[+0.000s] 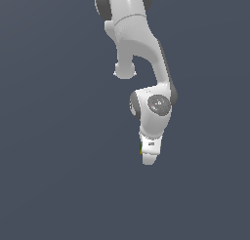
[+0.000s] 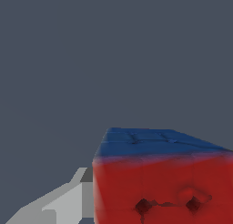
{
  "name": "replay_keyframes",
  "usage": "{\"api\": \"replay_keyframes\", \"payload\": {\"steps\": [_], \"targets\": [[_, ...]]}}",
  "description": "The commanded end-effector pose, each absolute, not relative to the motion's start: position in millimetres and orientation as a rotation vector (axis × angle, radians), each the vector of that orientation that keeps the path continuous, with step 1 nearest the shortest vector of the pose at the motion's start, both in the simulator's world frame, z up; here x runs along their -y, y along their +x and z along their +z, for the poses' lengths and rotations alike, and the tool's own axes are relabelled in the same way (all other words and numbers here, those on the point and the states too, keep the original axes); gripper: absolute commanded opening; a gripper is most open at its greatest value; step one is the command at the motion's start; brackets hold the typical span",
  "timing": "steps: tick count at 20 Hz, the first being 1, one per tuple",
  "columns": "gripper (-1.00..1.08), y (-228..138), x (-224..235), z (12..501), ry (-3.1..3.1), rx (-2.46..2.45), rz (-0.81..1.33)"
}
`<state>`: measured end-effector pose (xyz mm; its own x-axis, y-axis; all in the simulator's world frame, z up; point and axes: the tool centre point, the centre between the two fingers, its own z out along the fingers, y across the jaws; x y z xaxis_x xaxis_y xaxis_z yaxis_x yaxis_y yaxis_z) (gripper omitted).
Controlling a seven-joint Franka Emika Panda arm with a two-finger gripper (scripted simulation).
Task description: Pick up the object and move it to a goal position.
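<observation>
Exterior view: my arm (image 1: pixel 139 49) descends from the upper edge of the frame, its white links bending down to the wrist joint (image 1: pixel 158 105) with its round grey cap. Below the wrist hangs my gripper (image 1: pixel 149 158), pointing downward against a uniform slate-grey background. No counter, table edge or other carrying surface can be made out, so nothing shows whether I am above a surface or resting on one.

At the side of my gripper toward the exterior view's left, a very small speck of colour marks the cube (image 1: pixel 141 147). Only a sliver of red, orange and green shows there, right against the white body of my hand. It is much smaller than the hand itself, and most of it is hidden.

Wrist view: the cube (image 2: pixel 164 191) fills the lower part of the picture at very close range. A broad red face is turned toward the camera, bearing two dark pits joined by a thin dark crack. A blue face, divided by faint grooves into tiles, adjoins it along one edge. Just beside the red face lies a pale grey finger (image 2: pixel 59 205), its surface touching or nearly touching the cube's side. My second finger is not visible.

State of my fingers: the cube sits hard against my hand in both views, which suggests a grip, but only one finger shows and its contact is unclear. I cannot tell whether my fingers are closed on the cube or apart.
</observation>
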<state>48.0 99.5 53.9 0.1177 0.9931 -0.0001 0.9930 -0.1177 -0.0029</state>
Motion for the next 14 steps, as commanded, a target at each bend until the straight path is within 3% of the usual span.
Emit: {"api": "replay_keyframes", "payload": {"steps": [1, 14], "targets": [[-1.0, 55, -107, 67, -2.347, 2.087, -0.001], [-1.0, 99, -150, 141, -2.347, 2.086, -0.001]]}}
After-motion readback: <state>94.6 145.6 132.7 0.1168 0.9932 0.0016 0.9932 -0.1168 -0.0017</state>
